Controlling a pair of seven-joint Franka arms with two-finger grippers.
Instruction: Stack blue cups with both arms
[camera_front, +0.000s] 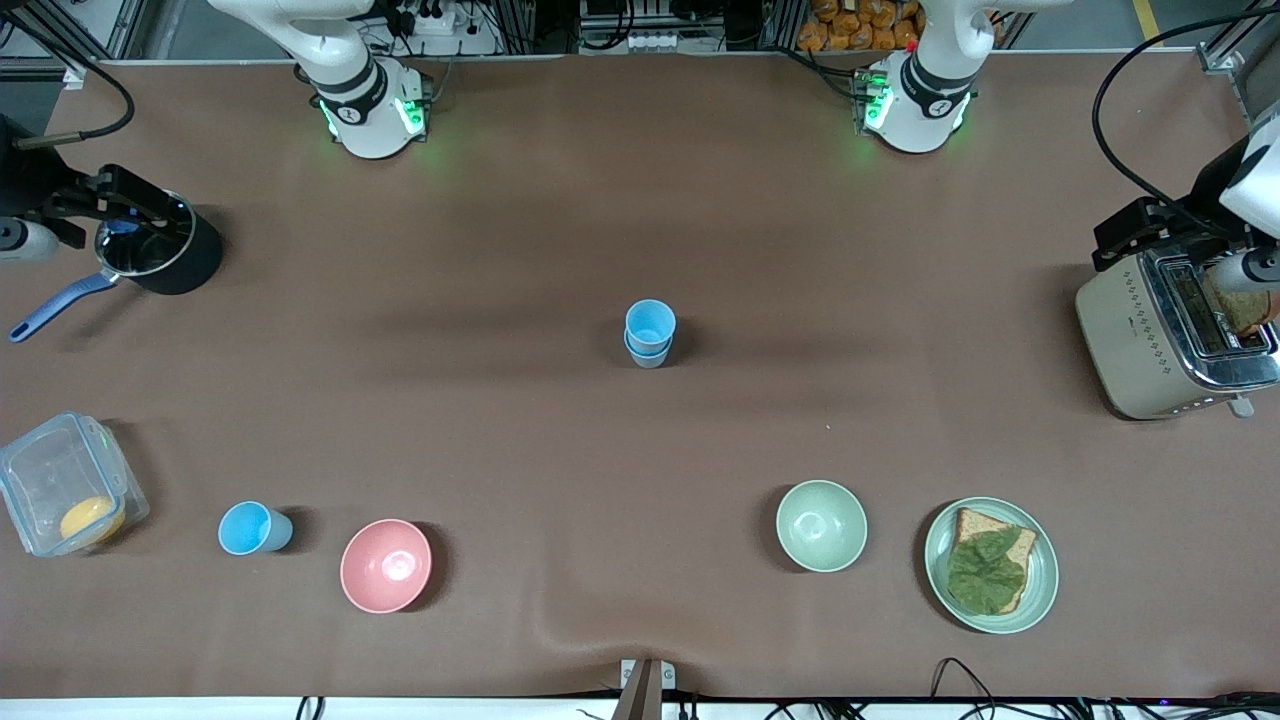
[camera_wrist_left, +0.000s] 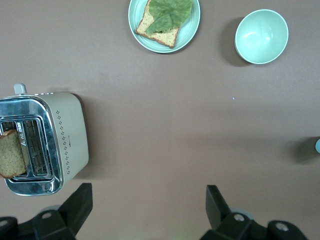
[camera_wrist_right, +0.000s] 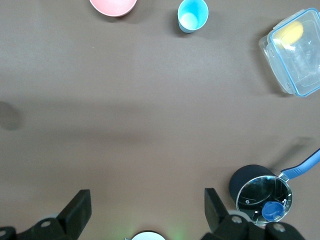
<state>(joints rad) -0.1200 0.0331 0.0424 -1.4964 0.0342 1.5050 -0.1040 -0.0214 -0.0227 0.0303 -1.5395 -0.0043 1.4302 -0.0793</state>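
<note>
Two of the blue cups already sit nested as a stack (camera_front: 650, 333) in the middle of the bench, the brighter one seated in a duller grey-blue one, so I judge the task partly done. The stack stands upright, mouth up, its long axis vertical.

A third cup (camera_front: 255, 528) is still loose near the front edge toward the right arm's end, between the pink bowl (camera_front: 386, 565) and the clear lidded box (camera_front: 68, 497). From the front camera it seems tipped, its open mouth turned toward that box, though I cannot be sure it is not simply upright. It would have to join the stack to finish.

Both arms wait at the bench's ends. The right gripper (camera_wrist_right: 145, 212) hangs over the black pot (camera_front: 160, 255) near the corner at its end, jaws spread wide and holding nothing. The left gripper (camera_wrist_left: 149, 207) hangs beside the toaster (camera_front: 1175, 335) at its own end, jaws likewise released and empty. The green bowl (camera_front: 821, 525) and the plate (camera_front: 990, 566) of bread lie near the front edge there.
</note>
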